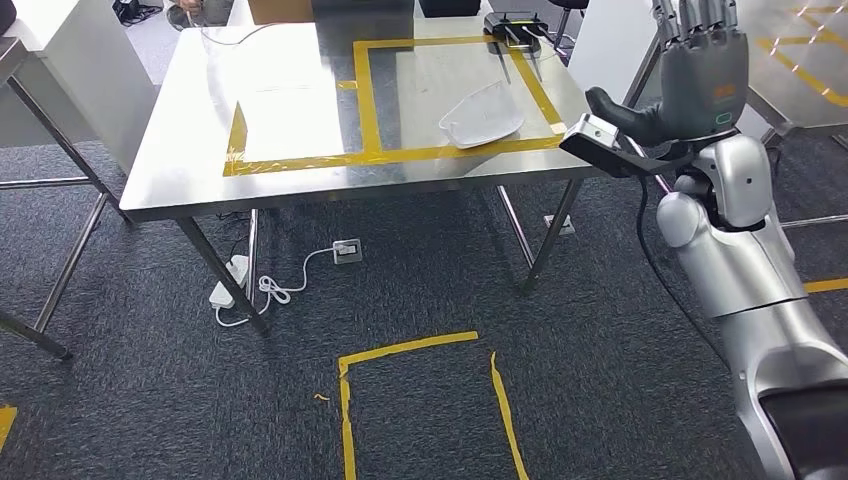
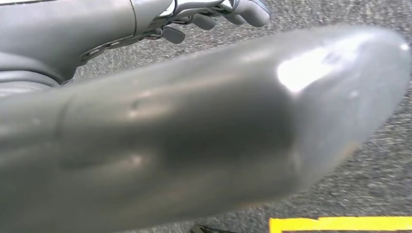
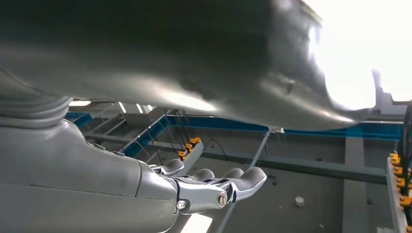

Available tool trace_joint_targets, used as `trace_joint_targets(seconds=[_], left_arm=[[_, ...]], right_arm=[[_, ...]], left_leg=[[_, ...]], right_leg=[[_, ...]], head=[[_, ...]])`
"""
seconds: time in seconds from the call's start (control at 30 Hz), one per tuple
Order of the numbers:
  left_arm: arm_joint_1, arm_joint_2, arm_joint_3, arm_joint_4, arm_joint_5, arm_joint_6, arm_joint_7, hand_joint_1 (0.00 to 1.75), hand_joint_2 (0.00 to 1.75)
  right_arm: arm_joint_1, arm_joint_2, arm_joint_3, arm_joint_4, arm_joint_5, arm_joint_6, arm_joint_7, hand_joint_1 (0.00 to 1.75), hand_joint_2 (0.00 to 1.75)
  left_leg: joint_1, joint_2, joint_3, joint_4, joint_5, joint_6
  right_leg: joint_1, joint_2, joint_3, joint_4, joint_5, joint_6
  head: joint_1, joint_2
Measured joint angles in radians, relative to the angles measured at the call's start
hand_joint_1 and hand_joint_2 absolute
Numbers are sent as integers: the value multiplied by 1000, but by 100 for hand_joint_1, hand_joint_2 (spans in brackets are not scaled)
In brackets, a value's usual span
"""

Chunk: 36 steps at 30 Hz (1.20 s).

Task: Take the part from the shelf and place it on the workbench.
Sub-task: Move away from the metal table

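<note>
A white, shallow, curved part (image 1: 481, 117) lies on the steel workbench (image 1: 190, 170), inside the right end of a yellow tape rectangle (image 1: 365, 100). My right hand (image 1: 705, 70) is raised beside the table's right corner, clear of the part, with its fingers (image 3: 218, 187) stretched out and nothing in them. In the left wrist view my left hand (image 2: 194, 136) hangs over grey carpet. Its thick thumb is close to the camera, its fingers (image 2: 233, 9) are loosely apart, and it holds nothing.
White power strips and a cable (image 1: 235, 280) lie on the carpet under the workbench, next to a socket box (image 1: 346, 250). A yellow tape square (image 1: 420, 400) marks the floor in front. A black device (image 1: 515, 25) sits at the table's far edge. Another steel table (image 1: 800, 60) stands at the right.
</note>
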Motion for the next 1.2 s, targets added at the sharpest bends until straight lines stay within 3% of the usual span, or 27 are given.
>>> trace_joint_targets(seconds=[0.03, 0.07, 0.1, 0.13, 0.2, 0.27, 0.3, 0.37, 0.43, 0.5, 0.53, 0.57, 0.6, 0.63, 0.7, 0.73, 0.8, 0.93, 1.1, 1.2], left_arm=[[0, 0, 0, 0, 0, 0, 0, 0, 0], [0, 0, 0, 0, 0, 0, -1, 0, 0], [0, -1, 0, 0, 0, 0, -2, 0, 0], [0, -1, 0, 0, 0, 0, -2, 0, 0], [0, -5, 0, 0, 0, 0, -4, 0, 0], [0, -7, 0, 0, 0, -1, -7, 0, 0], [0, -7, 0, 0, 1, -2, -10, 0, 0], [1, -8, 0, 1, 4, -6, -20, 0, 0], [1, -8, 0, 1, 9, -7, -32, 0, 0], [0, -7, 1, 0, 17, -3, -40, 0, 0], [-1, -6, 2, 0, 19, -1, -44, 0, 0], [0, -6, 3, 1, 22, 0, -47, 0, 0], [-1, -6, 3, 1, 23, 0, -50, 0, 44], [-1, -6, 4, 0, 23, 1, -53, 0, 87], [-3, -6, 5, 0, 24, 3, -59, 0, 175], [-3, -6, 6, 0, 25, 3, -62, 0, 175], [-3, -7, 8, 0, 26, 4, -66, 0, 175], [-2, -8, 11, 0, 29, 7, -67, 0, 175], [-2, -8, 17, 0, 30, 10, -72, 0, 175], [-2, -8, 20, 0, 30, 12, -73, 0, 175]], right_arm=[[1, 0, 0, 2, 2, 0, 2, 0, 0], [2, 1, -1, 4, 3, 0, 5, 0, 0], [2, 1, -2, 6, 4, -1, 9, 0, 0], [2, 3, -4, 7, 4, 0, 13, 0, 0], [4, 7, -13, 9, 5, 4, 25, 0, 0], [9, 10, -25, 10, 2, 13, 33, 0, 0], [12, 12, -30, 11, -4, 18, 33, 0, 0], [15, 16, -42, 15, -25, 34, 29, 0, 87], [17, 22, -56, 21, -46, 50, 24, 0, 175], [19, 26, -68, 28, -60, 58, 16, 0, 175], [20, 27, -72, 32, -66, 59, 9, 0, 175], [22, 27, -75, 36, -72, 59, 2, 0, 175], [24, 28, -78, 39, -78, 60, -4, 0, 175], [25, 28, -82, 41, -83, 60, -9, 0, 175], [26, 29, -91, 42, -89, 59, -13, 0, 175], [27, 30, -95, 42, -89, 57, -14, 0, 175], [28, 32, -98, 42, -88, 53, -13, 0, 175], [32, 35, -98, 42, -83, 52, -5, 0, 175], [34, 36, -98, 42, -80, 55, -2, 0, 175], [35, 38, -98, 42, -79, 55, -2, 0, 175]], left_leg=[[-2, 0, -15, 1, 12, 0], [-3, 0, -31, 1, 24, 0], [-4, 1, -45, 2, 35, -1], [-4, 1, -56, 2, 46, -3], [-4, 0, -70, 0, 66, -11], [-2, -1, -73, -8, 86, -24], [-2, -1, -73, -16, 95, -32], [-2, -1, -83, -14, 88, -43], [-1, 0, -109, 54, 15, -51], [0, 0, -139, 181, -65, -59], [0, 0, -148, 234, -79, -62], [0, 0, -142, 258, -68, -63], [0, 0, -119, 248, -45, -63], [0, 1, -78, 206, -22, -61], [-2, 0, 21, 73, -26, -55], [-4, -1, 54, 22, -41, -50], [-7, -3, 73, -15, -55, -37], [-10, -2, 66, -18, -43, -21], [-11, -1, 55, -16, -32, -13], [-12, -1, 53, -15, -30, -11]], right_leg=[[0, 0, 0, 39, -7, -1], [1, 0, 16, 46, 9, -4], [3, 1, 52, 16, 36, -9], [6, 1, 101, -42, 56, -16], [14, 2, 200, -179, 47, -29], [22, 3, 235, -247, 27, -38], [23, 3, 231, -253, 34, -43], [18, 2, 220, -266, 57, -55], [11, 0, 203, -276, 83, -63], [10, 0, 180, -276, 103, -66], [10, 0, 168, -275, 113, -66], [10, 0, 155, -273, 122, -64], [10, 0, 142, -270, 130, -62], [10, 0, 130, -266, 137, -59], [11, -1, 109, -257, 149, -51], [11, -2, 104, -254, 154, -46], [13, -2, 100, -252, 161, -38], [14, -2, 97, -260, 173, -68], [13, -1, 96, -275, 196, -40], [13, -1, 95, -276, 201, -32]], head=[[0, 0], [0, 0], [0, 0], [0, 0], [-1, 0], [0, 0], [1, 0], [2, 0], [-2, 0], [-6, 0], [-6, 0], [-6, 0], [-6, 0], [-6, 0], [-6, 0], [-5, 0], [-6, 0], [-7, 0], [-7, 0], [-7, 0]])
